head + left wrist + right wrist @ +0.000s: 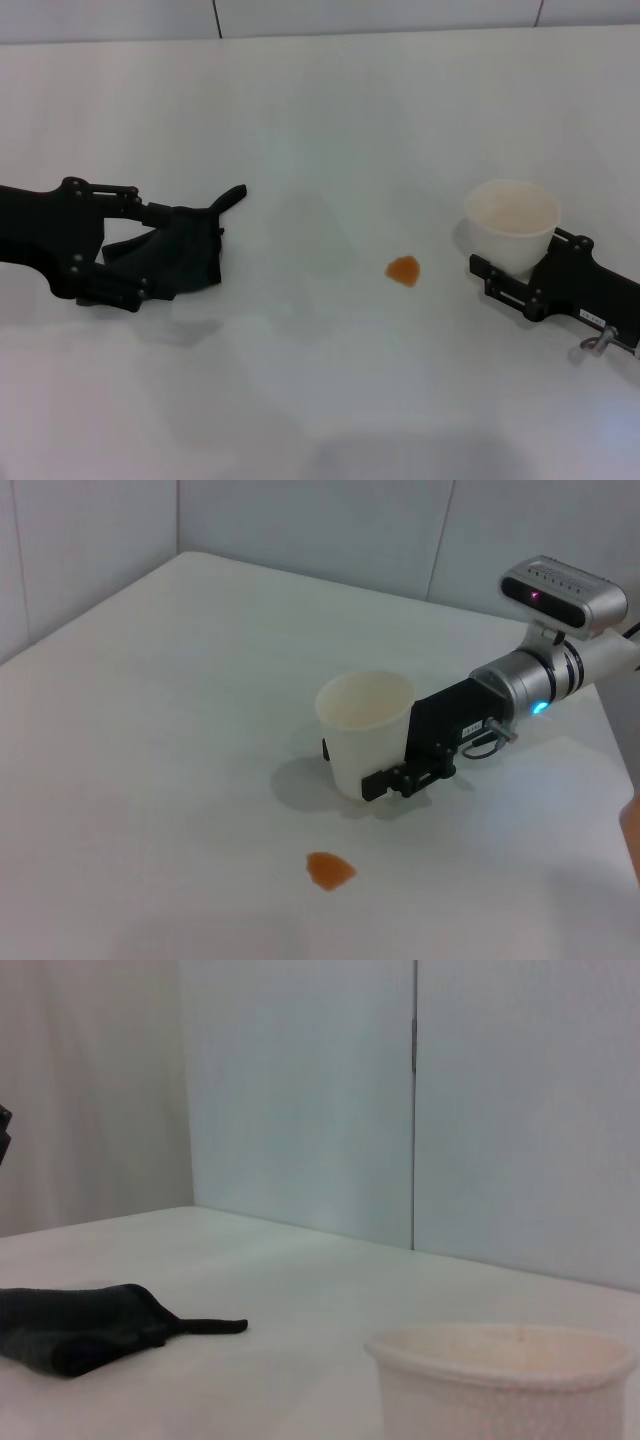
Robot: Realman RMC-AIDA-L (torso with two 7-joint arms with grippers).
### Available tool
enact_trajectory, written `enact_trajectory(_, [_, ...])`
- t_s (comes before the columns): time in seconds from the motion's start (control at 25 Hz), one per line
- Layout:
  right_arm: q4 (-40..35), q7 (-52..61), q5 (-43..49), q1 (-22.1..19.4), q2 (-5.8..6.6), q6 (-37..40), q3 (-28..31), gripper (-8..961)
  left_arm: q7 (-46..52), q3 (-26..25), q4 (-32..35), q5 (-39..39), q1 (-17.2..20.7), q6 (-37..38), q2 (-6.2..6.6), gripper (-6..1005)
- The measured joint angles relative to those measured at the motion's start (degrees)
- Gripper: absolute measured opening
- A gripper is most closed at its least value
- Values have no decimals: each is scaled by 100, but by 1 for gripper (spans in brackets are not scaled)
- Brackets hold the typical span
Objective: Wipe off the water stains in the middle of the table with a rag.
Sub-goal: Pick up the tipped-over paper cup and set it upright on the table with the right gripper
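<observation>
The stain (404,270) is one small orange-brown translucent blot with an uneven rounded outline, lying on the white table (330,120) near its middle, flat and unwiped. The rag (175,250), a dark charcoal cloth bunched in folds, lies on the table well to the left of the stain, with a narrow pointed corner tab sticking out toward the far side (the tab rests flat on the surface in the right wrist view). Rag and stain are well apart, with bare white tabletop between them.
</observation>
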State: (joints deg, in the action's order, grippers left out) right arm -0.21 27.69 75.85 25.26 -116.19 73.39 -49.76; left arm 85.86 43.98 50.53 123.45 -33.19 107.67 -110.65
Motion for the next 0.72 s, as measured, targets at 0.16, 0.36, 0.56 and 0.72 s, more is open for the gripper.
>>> enact_trajectory(0.16, [14,-3,-13,8,1,-19,2,674,1,11,-10,2,-21,-4,-9,875])
enact_trajectory(0.36, [13,-6,-15,7,0,-27,2,733,1,3,-16,1,-20,-7,-10,875])
enact_trajectory(0.56, [13,-8,0,4,0,-98,-25,802,1,-8,-26,-1,-24,-10,-9,875])
enact_trajectory(0.72, [11,0,9,-9,6,-137,-29,830,1,-13,-26,-4,-32,-10,-9,875])
